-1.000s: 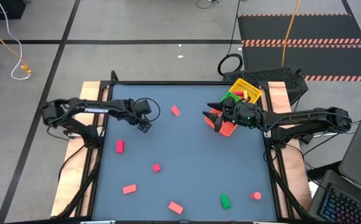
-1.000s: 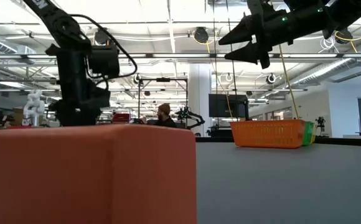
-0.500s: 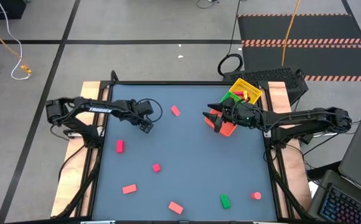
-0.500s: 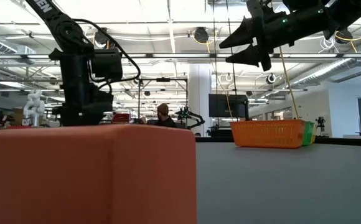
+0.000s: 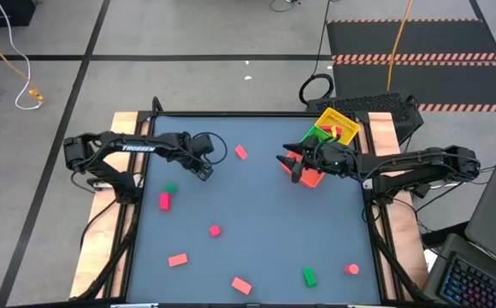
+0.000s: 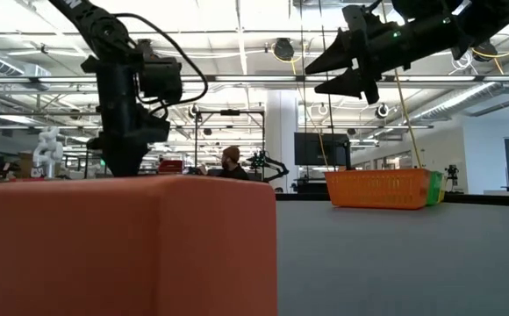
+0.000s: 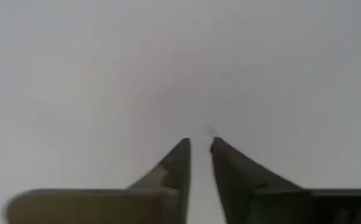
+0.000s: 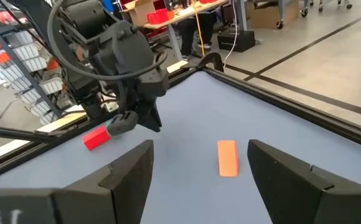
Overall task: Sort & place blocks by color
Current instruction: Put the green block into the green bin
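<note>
From above, the left gripper (image 5: 203, 171) hovers over the table's (image 5: 265, 214) far left part, a green block (image 5: 171, 187) near it; red blocks (image 5: 164, 201) lie scattered. The right gripper (image 5: 287, 162) hangs spread above the tray (image 5: 337, 127). At table level, a red block (image 6: 123, 246) fills the foreground. The left wrist shows fingers (image 7: 174, 168) nearly together, pinching nothing. The right wrist shows wide, empty fingers (image 8: 131, 168) facing a red bar (image 8: 228, 157).

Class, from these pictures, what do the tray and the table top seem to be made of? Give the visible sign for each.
The tray: probably moulded plastic, going by its bright colour and ribbed, slotted wall. The table top: a smooth matte blue-grey sheet, possibly laminate or a mat, with no visible grain; its side edge looks like pale wood.
</note>
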You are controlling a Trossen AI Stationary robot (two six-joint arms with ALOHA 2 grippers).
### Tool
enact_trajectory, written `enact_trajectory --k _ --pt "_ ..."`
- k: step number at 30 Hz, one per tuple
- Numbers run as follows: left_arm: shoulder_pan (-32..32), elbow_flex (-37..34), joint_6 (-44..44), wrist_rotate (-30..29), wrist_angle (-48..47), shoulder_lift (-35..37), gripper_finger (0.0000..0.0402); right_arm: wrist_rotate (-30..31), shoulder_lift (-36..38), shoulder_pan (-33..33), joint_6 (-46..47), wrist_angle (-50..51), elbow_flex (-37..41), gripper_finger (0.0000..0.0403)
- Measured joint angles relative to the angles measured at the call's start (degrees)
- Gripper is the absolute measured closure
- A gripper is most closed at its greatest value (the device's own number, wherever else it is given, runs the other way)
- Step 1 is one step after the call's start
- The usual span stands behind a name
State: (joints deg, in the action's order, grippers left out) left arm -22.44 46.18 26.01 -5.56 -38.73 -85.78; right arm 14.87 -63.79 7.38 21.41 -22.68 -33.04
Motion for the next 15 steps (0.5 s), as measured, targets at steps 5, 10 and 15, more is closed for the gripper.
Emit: enact_trajectory --k 5,10,15 --pt "0.67 1.96 -0.99 0.00 -3.14 0.00 0.0393 -0.02 0.00 0.00 0.17 0.13 0.00 0.0149" --pt "1.57 4.40 -2.85 -1.30 -13.54 0.02 0.0356 -0.02 0.00 0.00 0.17 0.17 0.00 0.0149" --pt "3.32 6.70 -2.75 -3.54 -25.85 0.04 0.0295 -0.13 0.00 0.00 0.00 0.21 0.02 0.0149"
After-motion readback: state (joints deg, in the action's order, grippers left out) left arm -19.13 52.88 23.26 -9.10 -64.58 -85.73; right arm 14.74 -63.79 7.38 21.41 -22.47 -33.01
